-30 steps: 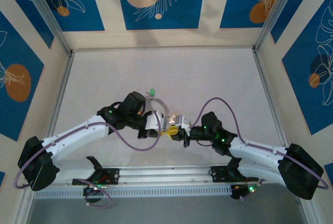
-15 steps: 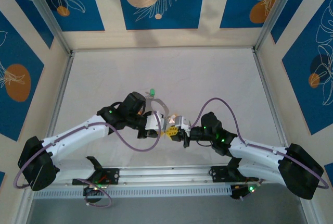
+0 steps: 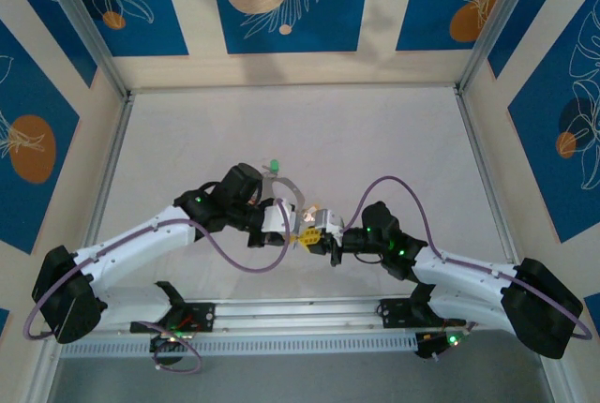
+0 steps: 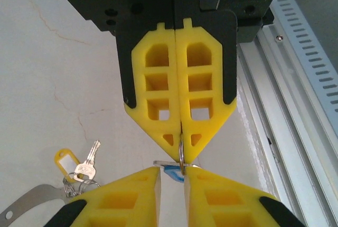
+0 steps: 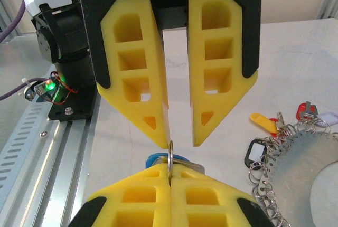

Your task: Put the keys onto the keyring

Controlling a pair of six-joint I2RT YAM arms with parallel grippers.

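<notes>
A pale table (image 3: 394, 141) sits inside walls with blue leaf panels, and both arms reach to meet near its front middle.

On the left, the left gripper (image 4: 172, 179) is spread and holds nothing. A narrow gap shows between its yellow fingers, and one fingertip stands just beside the small wire loop that the other arm presents.

Just beyond and between the arms lies the keyring (image 5: 309, 158). In the right wrist view it looks like a flat grey band with a row of little loops hanging from its edge. I count five tags bunched against it: a yellow tag (image 5: 262, 121), two red tags (image 5: 304, 110), a white tag (image 5: 328, 117) and a dark-framed tag (image 5: 254, 151). These keys appear to be threaded on already, though the loops are too fine to be sure of each one. A green tag (image 3: 274, 165) lies at the keyring's far side in the top view, and I cannot tell whether it is attached.

On the right, the right gripper (image 5: 170, 174) is pressed together on the loop of the blue-tagged key (image 4: 171, 172), holding it upright off the keyring.

So there is one keyring and seven tags in all. By my judgement most of the work is done. The blue-tagged key has yet to go on, and perhaps the green one.
</notes>
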